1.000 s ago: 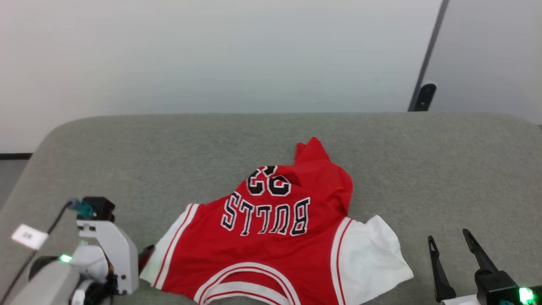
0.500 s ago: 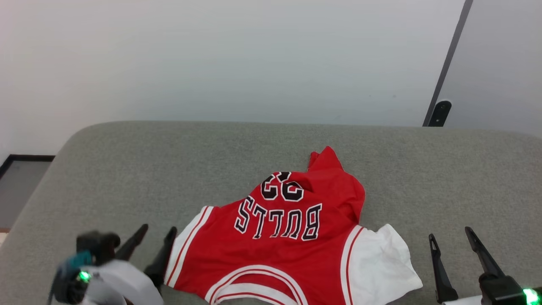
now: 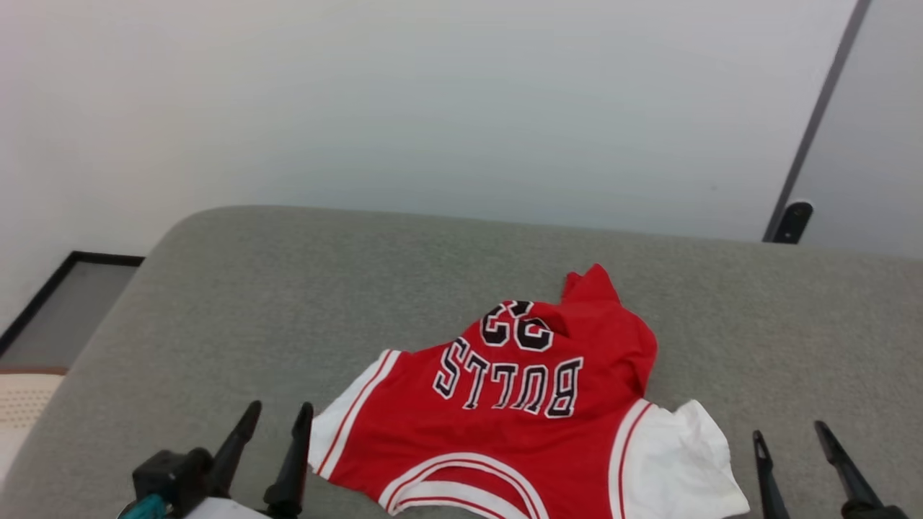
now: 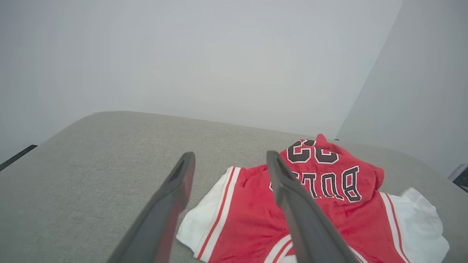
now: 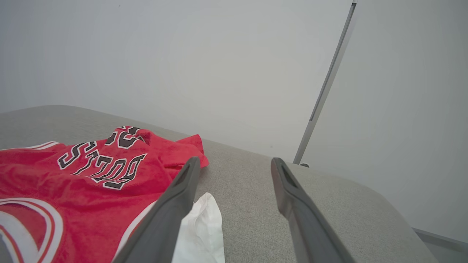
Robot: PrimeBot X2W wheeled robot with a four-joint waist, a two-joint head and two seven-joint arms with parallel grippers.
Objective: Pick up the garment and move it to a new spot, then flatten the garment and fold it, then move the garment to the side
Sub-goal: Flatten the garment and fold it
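The garment [image 3: 519,425], a red jersey with white sleeves and "BULLS" lettering, lies chest-up and rumpled on the grey cushion [image 3: 288,303], its collar toward me and its lower part bunched at the far end. My left gripper [image 3: 280,417] stands open just left of the garment's left sleeve, nothing between its fingers. In the left wrist view the garment [image 4: 329,197] lies to the right, and my left gripper [image 4: 228,157] hangs open above the sleeve's edge. At the lower right my right gripper [image 3: 788,432] is open beside the white right sleeve. It [image 5: 236,162] is empty, with the garment [image 5: 91,175] at its left.
A pale wall rises behind the cushion. A dark upright strip with a black fitting [image 3: 792,220] stands at the back right. Past the cushion's left edge lie dark floor [image 3: 65,310] and a pale perforated surface [image 3: 21,411].
My left arm swung from a side-on pose near the left sleeve to fingers pointing forward, open. The head view shifted, so the garment and cushion sit further right and lower.
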